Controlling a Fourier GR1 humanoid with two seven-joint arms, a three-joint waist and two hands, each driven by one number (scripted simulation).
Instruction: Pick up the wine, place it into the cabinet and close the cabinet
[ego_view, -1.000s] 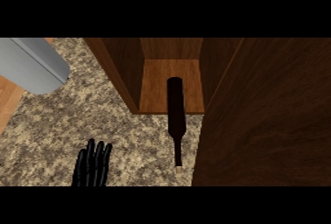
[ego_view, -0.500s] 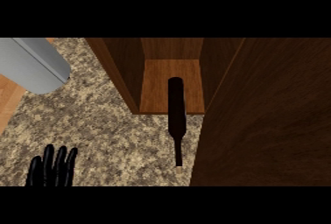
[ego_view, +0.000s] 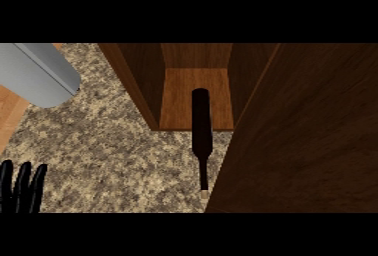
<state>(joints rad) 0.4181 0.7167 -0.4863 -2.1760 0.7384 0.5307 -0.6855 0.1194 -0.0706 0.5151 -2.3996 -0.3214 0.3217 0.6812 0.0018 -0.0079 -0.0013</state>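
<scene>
Far left of the cabinet (ego_view: 196, 80), low at the view's edge: left hand (ego_view: 21, 187), fingers straight, upright and side by side, holding nothing, well apart from the wine. Up and left of the cabinet: a grey rounded object (ego_view: 37, 72), above a wooden strip (ego_view: 9, 117). Between these and the cabinet: speckled counter (ego_view: 111, 150). At the cabinet's open front: wine (ego_view: 201, 125), dark, wide end on the cabinet's floor, thin neck reaching out past the front edge over the counter. Hard to tell whether upright or lying. Right of the cabinet's opening: dark wooden door (ego_view: 303, 140), swung open, just beside the neck.
</scene>
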